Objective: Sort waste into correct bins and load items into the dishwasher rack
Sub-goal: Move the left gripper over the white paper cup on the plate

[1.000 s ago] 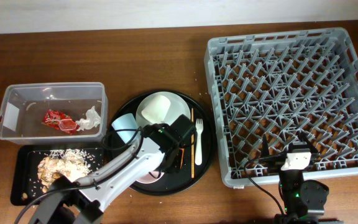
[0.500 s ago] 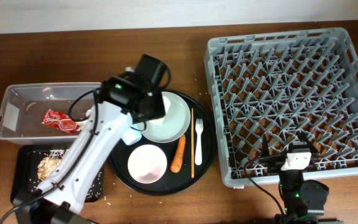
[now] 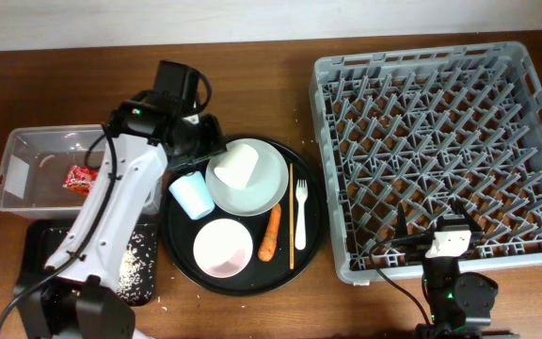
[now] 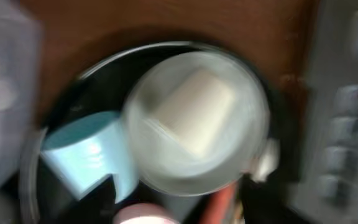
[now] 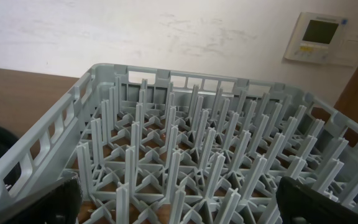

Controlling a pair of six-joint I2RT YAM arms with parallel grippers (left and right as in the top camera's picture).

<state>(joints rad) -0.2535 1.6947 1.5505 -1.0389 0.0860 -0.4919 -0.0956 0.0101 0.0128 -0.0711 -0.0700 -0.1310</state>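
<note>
Left gripper (image 3: 203, 143): about half open.
White cup (image 3: 238, 165): on plate (image 3: 273, 193), just ahead of it.
Risk: hasty reach knocks it, or clips light blue cup (image 3: 192, 195) alongside.
Right gripper (image 5: 179, 208): wide, empty.

Orange carrot (image 3: 270, 233), grey rack (image 3: 440, 141) (peg-gridded), blue cup (image 3: 192, 195)

My overhead view is sharp and evenly lit, with only soft shadows on the desk (image 3: 252, 66). In the left wrist view everything, also the plate (image 4: 166, 165), is smeared by blur. The right wrist view is clear.
</note>
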